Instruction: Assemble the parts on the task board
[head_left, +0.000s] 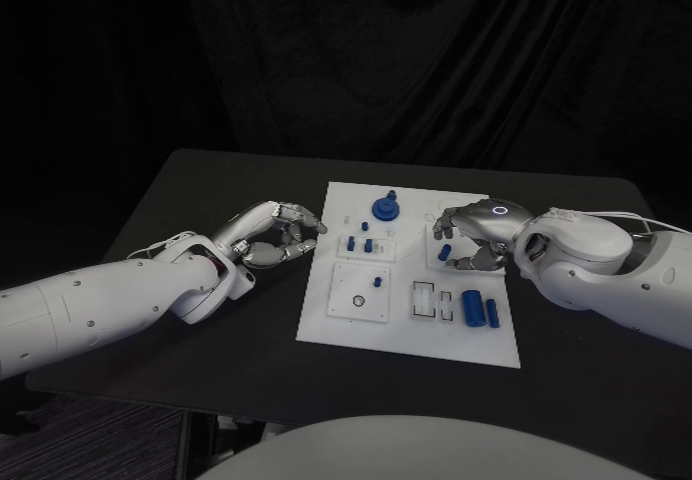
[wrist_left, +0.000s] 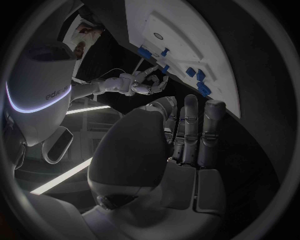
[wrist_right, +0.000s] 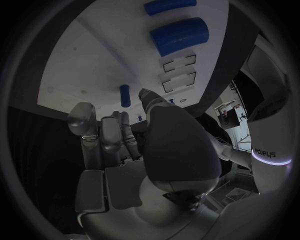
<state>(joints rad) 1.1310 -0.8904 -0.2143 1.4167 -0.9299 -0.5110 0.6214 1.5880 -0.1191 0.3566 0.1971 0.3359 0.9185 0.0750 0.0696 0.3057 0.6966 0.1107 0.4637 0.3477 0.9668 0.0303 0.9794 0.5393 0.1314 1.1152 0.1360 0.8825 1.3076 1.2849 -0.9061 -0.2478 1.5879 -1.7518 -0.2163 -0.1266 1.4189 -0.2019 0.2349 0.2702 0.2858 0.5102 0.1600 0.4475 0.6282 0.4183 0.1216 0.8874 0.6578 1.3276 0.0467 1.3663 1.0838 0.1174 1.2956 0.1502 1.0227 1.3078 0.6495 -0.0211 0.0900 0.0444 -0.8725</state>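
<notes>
The white task board (head_left: 407, 330) lies in the middle of the black table. On it stand a round blue knob (head_left: 387, 208), small blue pieces (head_left: 361, 244) and a short peg (head_left: 378, 282). Two blue cylinders (head_left: 480, 308) lie at its right side, also visible in the right wrist view (wrist_right: 178, 36). My left hand (head_left: 274, 236) hovers beside the board's left edge with its fingers (wrist_left: 194, 130) loosely bent and nothing in them. My right hand (head_left: 473, 238) is over the board's upper right, its thumb tip close to a small blue peg (wrist_right: 125, 95) without clearly gripping it.
Two rectangular slots (head_left: 434, 299) sit in the board left of the cylinders, and a plate with a round hole (head_left: 356, 300) at its lower left. Bare black table (head_left: 188, 190) surrounds the board on all sides. A black curtain hangs behind.
</notes>
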